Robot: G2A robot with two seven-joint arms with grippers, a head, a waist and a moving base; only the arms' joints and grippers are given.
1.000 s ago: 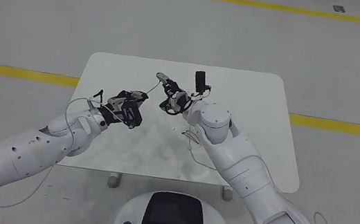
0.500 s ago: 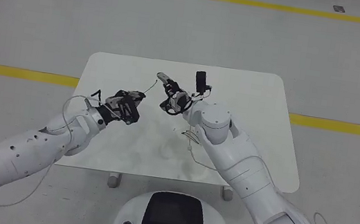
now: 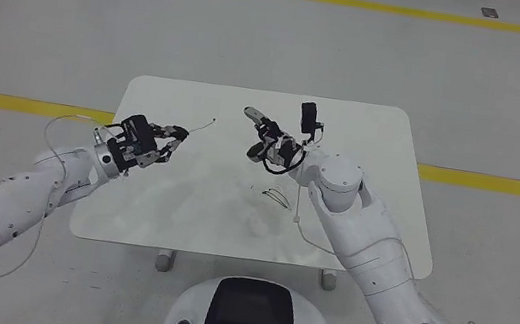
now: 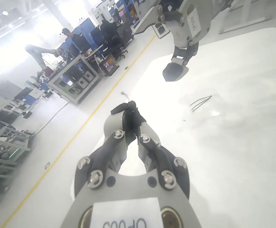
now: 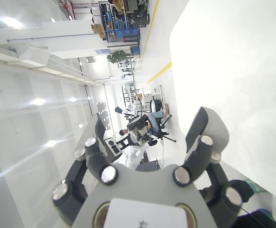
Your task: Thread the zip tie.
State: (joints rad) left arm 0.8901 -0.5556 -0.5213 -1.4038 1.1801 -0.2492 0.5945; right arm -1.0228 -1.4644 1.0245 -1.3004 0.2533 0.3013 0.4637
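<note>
A thin zip tie sticks out of my left gripper, which is shut on its near end over the left part of the white table. In the left wrist view the fingertips are pressed together and the tie's tip pokes out beyond them. My right gripper hovers over the table's middle back, open, with nothing between its fingers. A gap of bare table separates it from the tie's free end. The right gripper's dark pad hangs ahead in the left wrist view.
Two or three loose dark zip ties lie on the table near the middle, also seen as thin lines in the left wrist view. The table's right half and front are bare. Yellow floor lines run behind the table.
My left gripper has pulled away to the left with the zip tie, widening the gap to the right gripper. The right gripper has shifted slightly right and stays open.
</note>
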